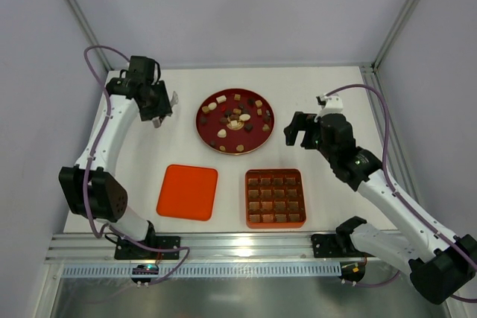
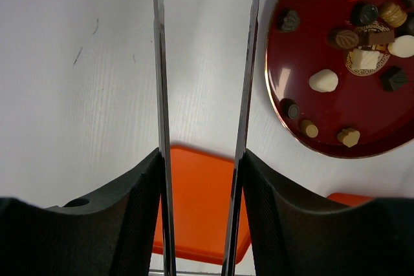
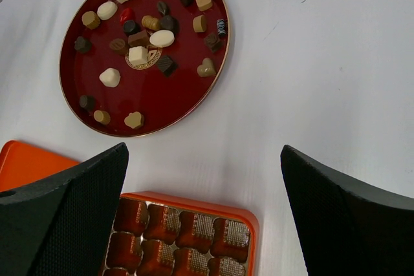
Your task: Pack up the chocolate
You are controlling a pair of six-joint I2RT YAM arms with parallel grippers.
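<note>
The chocolate [image 1: 235, 118] is several cream, caramel and dark pieces lying loose on a dark red round plate [image 1: 200, 121]. It also shows in the left wrist view [image 2: 323, 80] and the right wrist view [image 3: 162, 38]. My left gripper [image 1: 159, 107] hovers left of the plate; its fingers [image 2: 139, 198] press on thin metal tongs [image 2: 158, 63], whose blades stand apart and whose tips are out of view. My right gripper [image 1: 298, 130] is wide open and empty, right of the plate and above the table [image 3: 204, 159].
An orange-red gridded tray [image 1: 247, 199] sits at the front centre; its near cells [image 3: 194, 197] look empty. A flat orange-red lid [image 1: 188, 191] lies left of it, also seen under the left gripper [image 2: 197, 205]. Frame posts stand at the back corners.
</note>
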